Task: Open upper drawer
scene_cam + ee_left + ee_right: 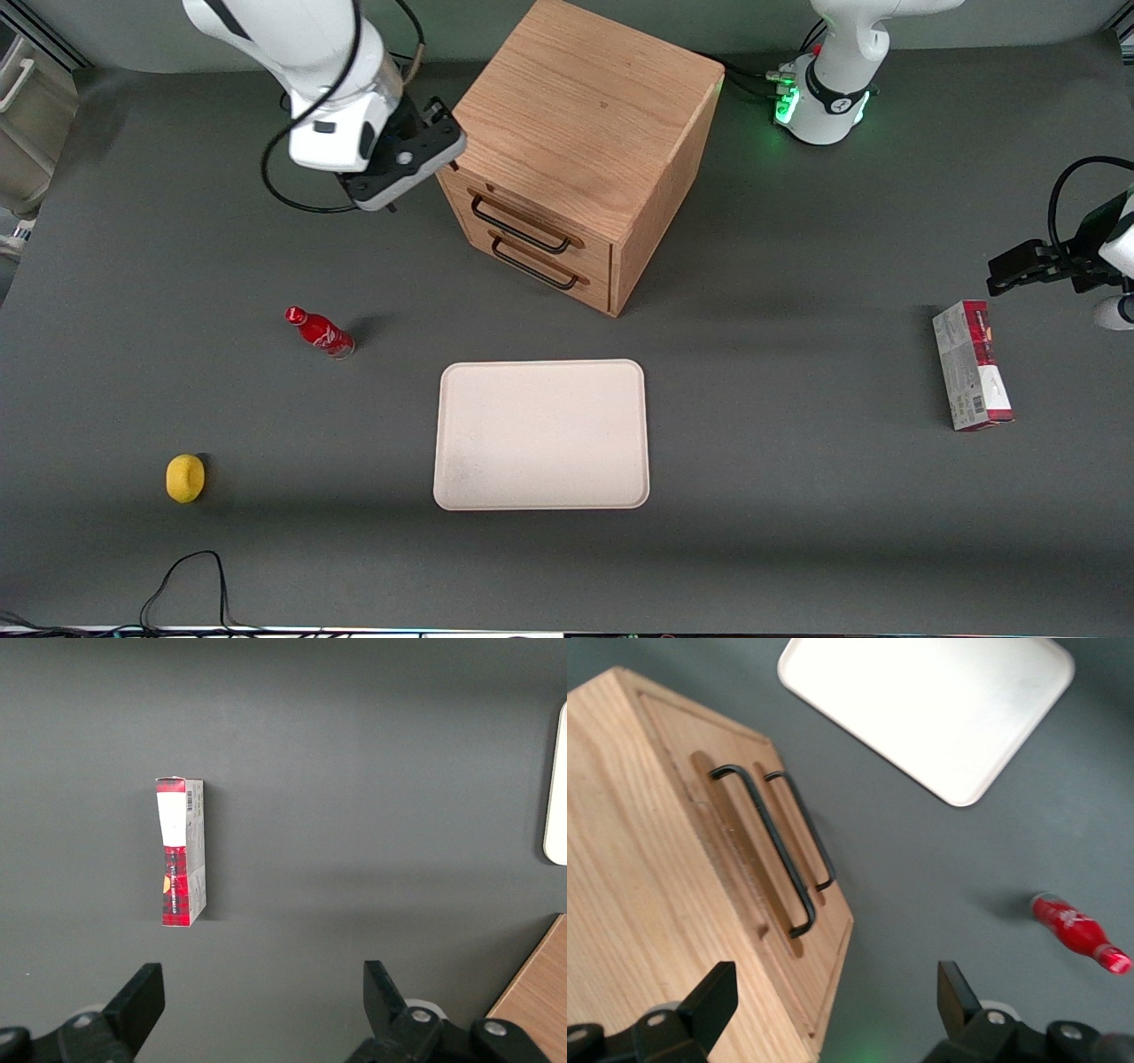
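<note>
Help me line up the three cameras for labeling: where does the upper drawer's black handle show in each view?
Front view: upper drawer handle on the cabinet front, above the lower handle; the open hand hovers beside the cabinet's top corner.
Right wrist view: handle runs along the drawer front, beside the lower handle.
Left wrist view: not in it; only a cabinet corner.
Shared landmark: the white tray.

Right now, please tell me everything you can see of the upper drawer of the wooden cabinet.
The upper drawer is the topmost of two in the boxy cabinet. Its front looks like light oak and carries a long black wire handle. It is fully shut, flush with the cabinet front, so its inside is hidden. The like lower drawer sits directly beneath it. Nothing touches it: the gripper hangs open beside the cabinet's upper corner, apart from the handle.
</note>
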